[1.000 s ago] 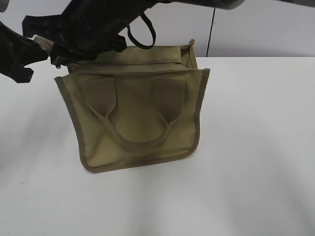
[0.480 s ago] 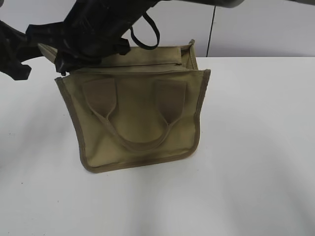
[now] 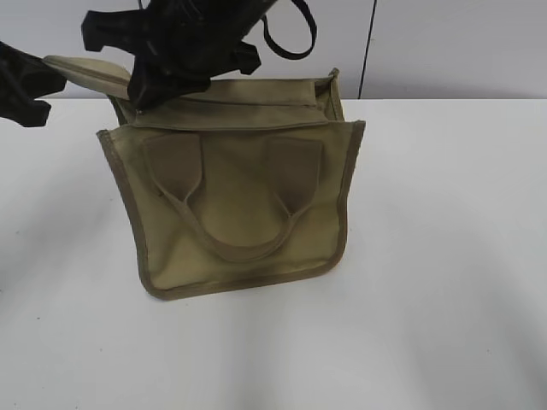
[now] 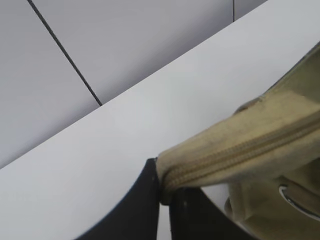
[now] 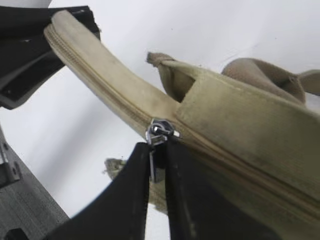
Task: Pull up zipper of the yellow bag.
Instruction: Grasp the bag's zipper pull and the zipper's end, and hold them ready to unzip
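Observation:
The yellow bag (image 3: 239, 196) stands upright on the white table, its looped handle facing me. My left gripper (image 4: 165, 197) is shut on the end tab of the zipper strip (image 4: 240, 150) and holds it out past the bag's left top corner; it also shows at the left edge of the exterior view (image 3: 34, 85). My right gripper (image 5: 157, 160) is shut on the small metal zipper pull (image 5: 159, 134), reaching across above the bag's left top (image 3: 149, 90). The zipper (image 5: 110, 102) runs taut between the two grippers.
The white table (image 3: 444, 282) spreads in front and to the right of the bag. A pale wall with a dark vertical seam (image 3: 367, 51) rises behind it. A black cable loop (image 3: 291, 38) hangs from the right arm above the bag.
The right gripper has moved right along the bag's top with the zipper pull. The end tab in the left gripper is now stretched out and visible at the left.

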You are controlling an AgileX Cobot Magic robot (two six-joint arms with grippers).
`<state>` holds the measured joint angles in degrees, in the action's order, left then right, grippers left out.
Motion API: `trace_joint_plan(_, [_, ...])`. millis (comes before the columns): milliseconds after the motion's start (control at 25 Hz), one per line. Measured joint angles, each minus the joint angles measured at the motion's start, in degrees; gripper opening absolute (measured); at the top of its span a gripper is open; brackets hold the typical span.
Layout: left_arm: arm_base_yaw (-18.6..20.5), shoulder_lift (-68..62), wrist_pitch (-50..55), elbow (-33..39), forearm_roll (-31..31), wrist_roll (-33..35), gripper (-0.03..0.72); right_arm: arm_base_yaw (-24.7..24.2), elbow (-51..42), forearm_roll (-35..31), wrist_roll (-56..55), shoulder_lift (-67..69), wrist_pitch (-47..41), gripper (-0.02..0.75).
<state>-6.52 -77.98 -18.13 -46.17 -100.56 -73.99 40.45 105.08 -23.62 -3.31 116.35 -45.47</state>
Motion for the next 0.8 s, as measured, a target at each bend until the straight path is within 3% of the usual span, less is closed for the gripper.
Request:
trace_joint_plan(160, [0.0, 0.0, 1.2, 0.0, 0.1, -0.4, 0.008, -2.1, 0.1, 0.9, 0.6, 0.0, -4.7, -0.013])
trace_joint_plan(360, [0.1, 0.0, 1.4, 0.0, 0.1, -0.5, 0.008, -6.7, 0.1, 2.0, 3.3, -0.1, -13.5, -0.015])
trace_joint_plan(520, [0.1, 0.0, 1.3, 0.0, 0.1, -0.5, 0.008, -8.4, 0.1, 1.6, 5.7, -0.5, -15.6, -0.013])
trace_joint_plan(600, [0.1, 0.0, 1.2, 0.0, 0.1, -0.5, 0.008, -8.0, 0.1, -0.9, 8.6, -0.8, -15.0, 0.025])
trace_joint_plan(800, [0.1, 0.0, 0.8, 0.0, 0.1, -0.6, 0.008, -4.8, 0.1, -5.7, 13.8, -1.0, -10.9, 0.261])
